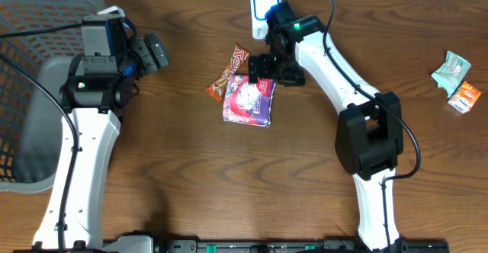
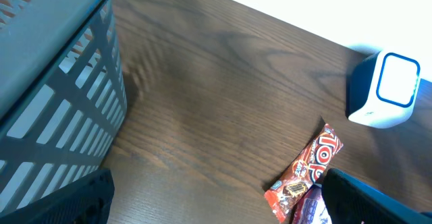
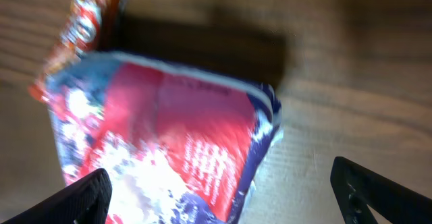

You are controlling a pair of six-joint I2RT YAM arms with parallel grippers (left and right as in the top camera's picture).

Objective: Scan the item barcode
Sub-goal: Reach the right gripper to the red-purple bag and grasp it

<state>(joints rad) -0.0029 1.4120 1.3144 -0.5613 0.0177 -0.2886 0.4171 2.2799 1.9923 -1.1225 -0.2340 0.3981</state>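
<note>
A red, white and blue snack packet point(image 1: 249, 100) lies flat on the wooden table, and an orange-red candy bar point(image 1: 229, 72) touches its upper left corner. The white and blue barcode scanner point(image 1: 264, 8) stands at the table's far edge. My right gripper point(image 1: 261, 70) hovers open over the packet's top edge. In the right wrist view the packet point(image 3: 169, 136) fills the left half between the spread fingers point(image 3: 378, 193), with the candy bar point(image 3: 88, 15) beyond it. My left gripper point(image 1: 156, 52) is open and empty by the basket. Its wrist view shows the scanner point(image 2: 385, 89) and candy bar point(image 2: 307, 173).
A grey mesh basket point(image 1: 30, 93) takes up the left end of the table, seen close in the left wrist view as the basket wall point(image 2: 61, 96). Two small snack packs, one teal point(image 1: 450, 70) and one orange point(image 1: 463, 97), lie at the far right.
</note>
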